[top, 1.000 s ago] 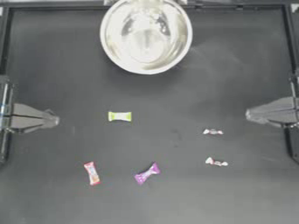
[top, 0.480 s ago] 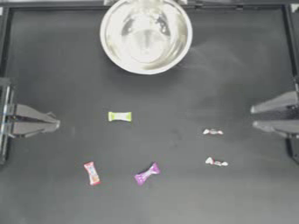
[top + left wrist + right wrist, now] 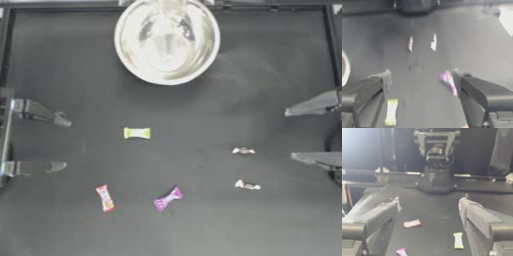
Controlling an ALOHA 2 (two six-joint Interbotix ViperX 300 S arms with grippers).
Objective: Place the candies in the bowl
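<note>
The silver bowl (image 3: pixel 167 40) stands at the table's far middle. Five candies lie apart on the table: yellow-green (image 3: pixel 137 132), two white ones (image 3: pixel 243 150) (image 3: pixel 248 185), red-pink (image 3: pixel 105 198) and purple (image 3: pixel 167 198). My left gripper (image 3: pixel 63 143) is at the left edge, open and holding nothing. At the right edge, my right gripper (image 3: pixel 291 134) is open too, a short way from the white candies. The left wrist view has the yellow-green candy (image 3: pixel 391 115) nearest, the purple candy (image 3: pixel 449 81) beside one jaw, and both white ones (image 3: pixel 410 43) (image 3: pixel 434 42) farther off.
A black frame borders the dark table. In the right wrist view the left arm (image 3: pixel 436 165) stands across the table, and small candies lie on the surface between my open right gripper (image 3: pixel 429 201) and it. The bowl's rim (image 3: pixel 344 68) shows in the left wrist view.
Both grippers have spread from nearly shut to wide open, staying at their table edges. The candies and bowl have not moved.
</note>
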